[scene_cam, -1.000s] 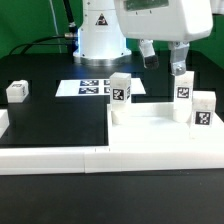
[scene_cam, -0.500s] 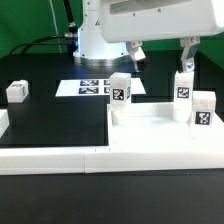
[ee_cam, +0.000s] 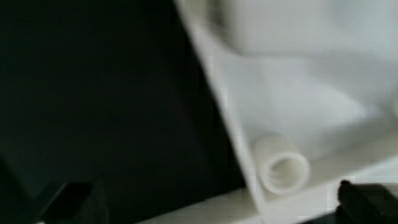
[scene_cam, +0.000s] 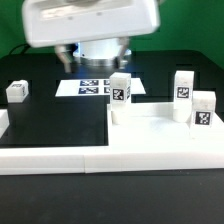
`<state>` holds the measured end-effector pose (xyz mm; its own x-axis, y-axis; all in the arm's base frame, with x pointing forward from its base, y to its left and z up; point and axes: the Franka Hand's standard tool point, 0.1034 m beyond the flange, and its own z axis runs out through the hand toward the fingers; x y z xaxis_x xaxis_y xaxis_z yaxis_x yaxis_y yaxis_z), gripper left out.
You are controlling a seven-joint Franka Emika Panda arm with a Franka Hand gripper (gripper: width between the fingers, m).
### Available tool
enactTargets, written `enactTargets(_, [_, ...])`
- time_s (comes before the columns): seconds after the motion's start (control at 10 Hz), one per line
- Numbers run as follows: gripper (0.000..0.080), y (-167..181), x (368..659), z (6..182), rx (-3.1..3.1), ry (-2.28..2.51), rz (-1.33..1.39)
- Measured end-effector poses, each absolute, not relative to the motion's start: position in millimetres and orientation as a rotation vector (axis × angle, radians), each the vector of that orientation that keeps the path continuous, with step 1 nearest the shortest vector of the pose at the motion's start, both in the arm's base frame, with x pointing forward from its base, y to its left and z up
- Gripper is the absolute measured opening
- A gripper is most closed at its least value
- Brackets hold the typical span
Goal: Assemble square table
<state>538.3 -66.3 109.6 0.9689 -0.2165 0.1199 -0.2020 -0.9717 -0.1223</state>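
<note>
Three legs (scene_cam: 121, 90) stand on the square top (scene_cam: 160, 128), a fourth apparently loose

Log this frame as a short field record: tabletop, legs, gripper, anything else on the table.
tabletop: white square table top lying flat at the exterior view's right, against the border rail
legs on tabletop: three upright tagged legs at corners
loose leg: one on the black table at the exterior view's left
corner socket: one empty round socket seen in the wrist view
gripper: open, holding nothing; fingertips above the table beside the top's edge
marker board: flat, behind the tabletop
</note>
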Motion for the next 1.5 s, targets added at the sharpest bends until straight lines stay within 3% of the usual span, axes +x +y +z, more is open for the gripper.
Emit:
enactTargets(0.2, [0.0648, -128, 526, 102.7, -3.057, 0.060, -0.219])
enactTargets(0.4, [0.0648, -157, 528, 95.3, -3.081, -0.189, -0.230])
enactTargets(1.0, [0.0648, -153, 526, 91.9, -3.070, -0.187, -0.200])
enactTargets(1.2, [0.0648, -175, 485, 72.9, -3.083, -0.114, -0.115])
enactTargets(1.5, [0.0648, -232, 415, 48.4, -3.015, -0.123, 0.360])
